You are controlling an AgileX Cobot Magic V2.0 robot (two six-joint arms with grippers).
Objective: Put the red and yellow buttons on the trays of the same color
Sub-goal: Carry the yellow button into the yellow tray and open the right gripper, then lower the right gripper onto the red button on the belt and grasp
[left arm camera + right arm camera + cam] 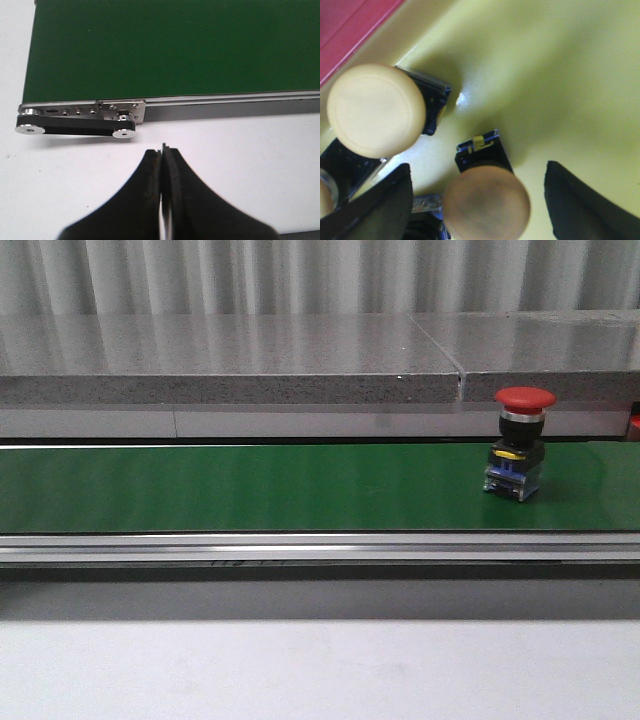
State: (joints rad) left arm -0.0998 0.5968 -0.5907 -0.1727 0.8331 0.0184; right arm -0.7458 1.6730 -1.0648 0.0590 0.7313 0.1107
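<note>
A red button (pixel 524 440) with a black and blue base stands upright on the green belt (pixel 250 488), towards its right end. In the right wrist view, my right gripper (pixel 477 167) is open over the yellow tray (pixel 550 75). A yellow button (pixel 486 202) sits between its fingers with a gap on each side. Another yellow button (pixel 376 110) stands close by on the same tray. A corner of the red tray (pixel 347 25) shows beside the yellow one. My left gripper (pixel 163 150) is shut and empty above the white table, near the belt's end.
The conveyor's roller bracket (pixel 75 127) sticks out at the belt's end near my left gripper. A grey ledge (pixel 230 360) runs behind the belt. White tabletop (pixel 320 670) lies in front of it. A third yellow cap (pixel 324 200) shows at the picture's edge.
</note>
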